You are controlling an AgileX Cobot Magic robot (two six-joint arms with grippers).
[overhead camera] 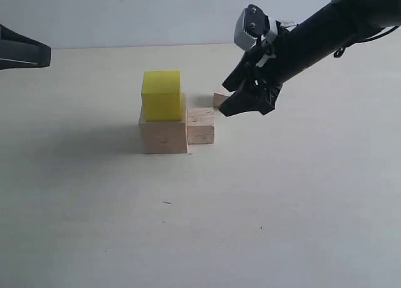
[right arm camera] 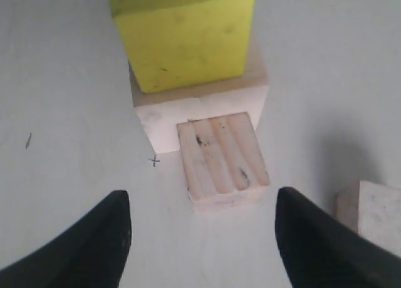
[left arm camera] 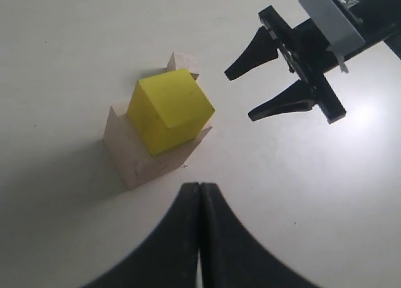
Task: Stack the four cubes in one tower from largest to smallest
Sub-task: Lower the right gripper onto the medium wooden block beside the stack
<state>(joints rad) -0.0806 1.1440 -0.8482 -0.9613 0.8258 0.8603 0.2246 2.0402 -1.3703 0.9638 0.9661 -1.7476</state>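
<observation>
Now the yellow cube [overhead camera: 161,95] stands flat on the largest wooden cube [overhead camera: 164,136], a little turned against it. The third cube [right arm camera: 222,159] touches the largest one, its grain lines pointing away from the right gripper [left arm camera: 240,96], just ahead of its widely spread, empty fingers. The smallest cube [right arm camera: 369,216] lies near one finger. The right arm slopes down from the right; the left gripper [left arm camera: 199,238] has its fingers pressed together

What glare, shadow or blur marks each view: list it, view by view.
Exterior view: a soft shadow falls to the view's left of the largest cube. Left wrist view: glare on the table beside the right end effector. Right wrist view: its fingers are dark and soft-edged.
</observation>
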